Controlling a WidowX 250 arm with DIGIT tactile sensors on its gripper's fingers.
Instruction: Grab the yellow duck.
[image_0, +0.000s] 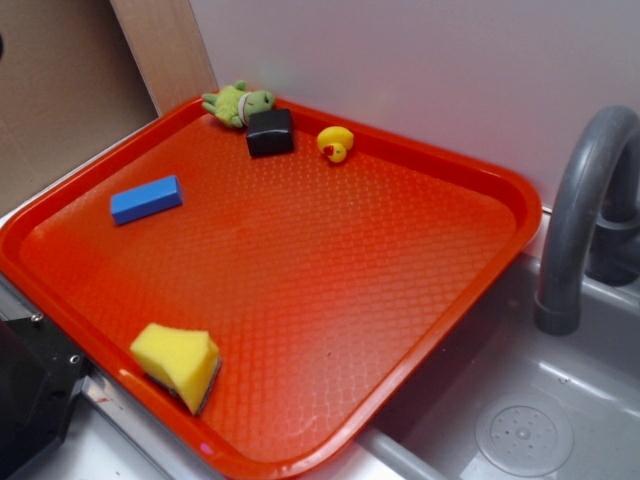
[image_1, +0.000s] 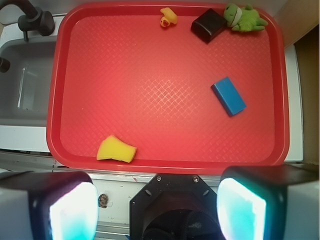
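The yellow duck (image_0: 336, 143) (image_1: 168, 17) is tiny and glossy, with an orange beak. It sits near the far rim of the red tray (image_0: 455, 300) (image_1: 150, 157), just right of a black block (image_0: 270, 132) (image_1: 208, 25) in the exterior view. In the wrist view my gripper (image_1: 157, 210) stands wide open with nothing between its two pale pads. It is high above the tray's near edge, far from the duck. The gripper itself does not show in the exterior view.
A green plush frog (image_0: 238, 102) (image_1: 243, 18) lies in the tray's far corner by the block. A blue block (image_0: 146, 199) (image_1: 229, 96) and a yellow sponge wedge (image_0: 178, 363) (image_1: 116, 149) also lie on the tray. A grey sink (image_0: 520, 420) (image_1: 22, 85) with a faucet (image_0: 580, 210) adjoins the tray.
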